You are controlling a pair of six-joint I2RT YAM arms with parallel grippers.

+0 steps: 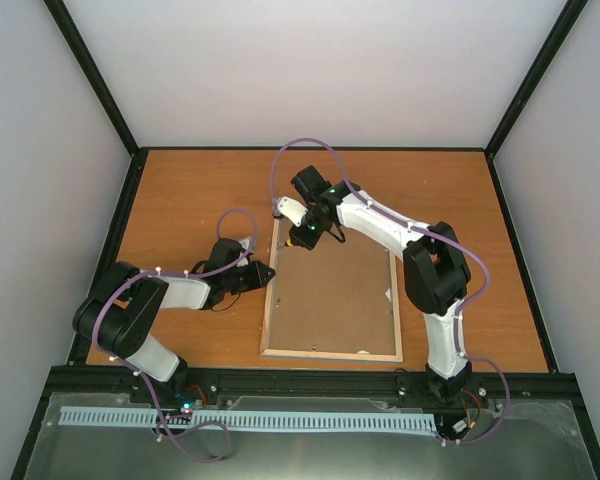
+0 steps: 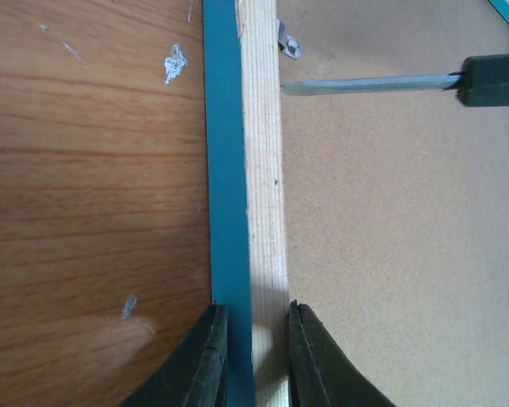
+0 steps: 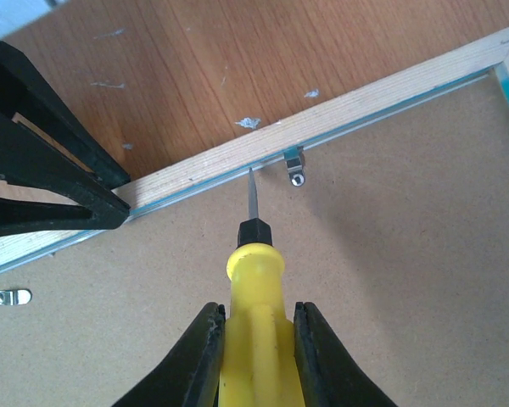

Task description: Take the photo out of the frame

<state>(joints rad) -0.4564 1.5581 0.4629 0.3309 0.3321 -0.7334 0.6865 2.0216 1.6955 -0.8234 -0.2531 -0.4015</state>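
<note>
The frame (image 1: 267,305) lies face down on the table, with its pale wood back and blue border (image 2: 225,170) showing. The plain brown backing board (image 1: 330,295) fills it. The photo is hidden beneath the board. My left gripper (image 2: 253,318) is shut on the frame's left rail (image 2: 263,170), one finger on each side. My right gripper (image 3: 256,318) is shut on the yellow-handled screwdriver (image 3: 254,280). Its tip rests on the board against the left rail's inner edge, just beside a small metal tab (image 3: 295,165). The screwdriver's shaft (image 2: 365,83) also shows in the left wrist view.
A second metal tab (image 3: 10,297) sits further along the same rail. The left gripper's fingers (image 3: 42,170) are close to the screwdriver's left. Bare wooden table (image 1: 190,200) lies left of and behind the frame, and enclosure walls stand around it.
</note>
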